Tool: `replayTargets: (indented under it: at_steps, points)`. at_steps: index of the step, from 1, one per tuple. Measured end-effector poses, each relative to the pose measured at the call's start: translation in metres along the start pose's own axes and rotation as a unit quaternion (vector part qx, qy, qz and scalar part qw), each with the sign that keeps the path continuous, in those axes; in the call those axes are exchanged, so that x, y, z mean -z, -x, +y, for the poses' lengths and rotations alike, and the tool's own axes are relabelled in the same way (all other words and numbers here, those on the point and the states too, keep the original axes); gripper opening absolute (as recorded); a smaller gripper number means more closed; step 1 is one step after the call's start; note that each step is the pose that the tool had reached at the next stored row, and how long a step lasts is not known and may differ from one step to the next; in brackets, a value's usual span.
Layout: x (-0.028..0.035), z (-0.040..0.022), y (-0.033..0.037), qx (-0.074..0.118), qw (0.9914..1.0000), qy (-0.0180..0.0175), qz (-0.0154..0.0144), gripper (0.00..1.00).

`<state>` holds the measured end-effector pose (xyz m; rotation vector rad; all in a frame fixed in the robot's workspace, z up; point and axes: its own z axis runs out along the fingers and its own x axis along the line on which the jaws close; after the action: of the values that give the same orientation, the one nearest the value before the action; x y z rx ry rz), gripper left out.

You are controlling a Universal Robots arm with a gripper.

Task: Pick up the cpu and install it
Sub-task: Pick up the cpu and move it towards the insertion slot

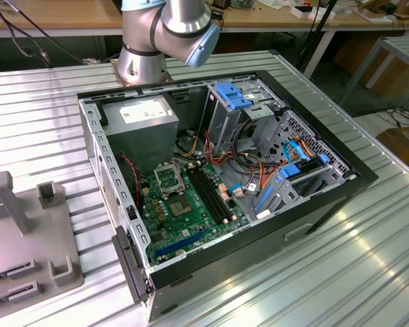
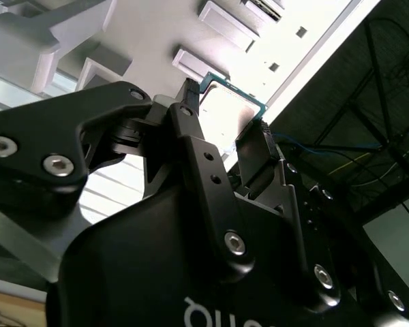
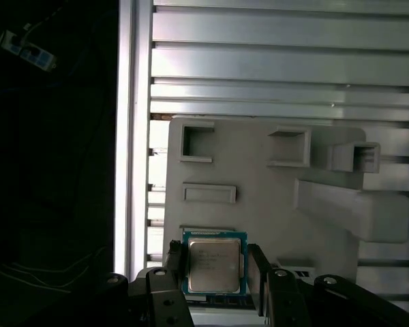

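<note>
Gripper up close, clamped on two sides of the cpu, silver top showing in first wrist view, over the grey tray. PC case w/ socket sits beside the tray.

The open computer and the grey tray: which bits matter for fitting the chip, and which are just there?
In the job: cpu, gripped by the gripper; socket; motherboard; grey tray.
Just there: power supply; memory slots; cable bundle; blue drive latch.
</note>
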<state>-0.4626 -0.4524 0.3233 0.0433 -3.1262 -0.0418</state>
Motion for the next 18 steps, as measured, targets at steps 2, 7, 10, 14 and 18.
replayTargets:
  at_steps: [2, 7, 10, 14, 18]
  points:
    - [0.0014, 0.0, 0.0, 0.0, 1.0, 0.0, 0.0, 0.47]
    - [0.0046, 0.0001, -0.0001, 0.0, 1.0, 0.0, 0.0001, 0.47]
    - [0.0069, 0.0002, -0.0001, 0.0, 1.0, 0.0, 0.0002, 0.47]
    - [0.0094, 0.0003, -0.0001, 0.0, 1.0, 0.0, 0.0002, 0.47]
    - [0.0124, 0.0003, -0.0002, 0.0, 1.0, 0.0, 0.0004, 0.47]
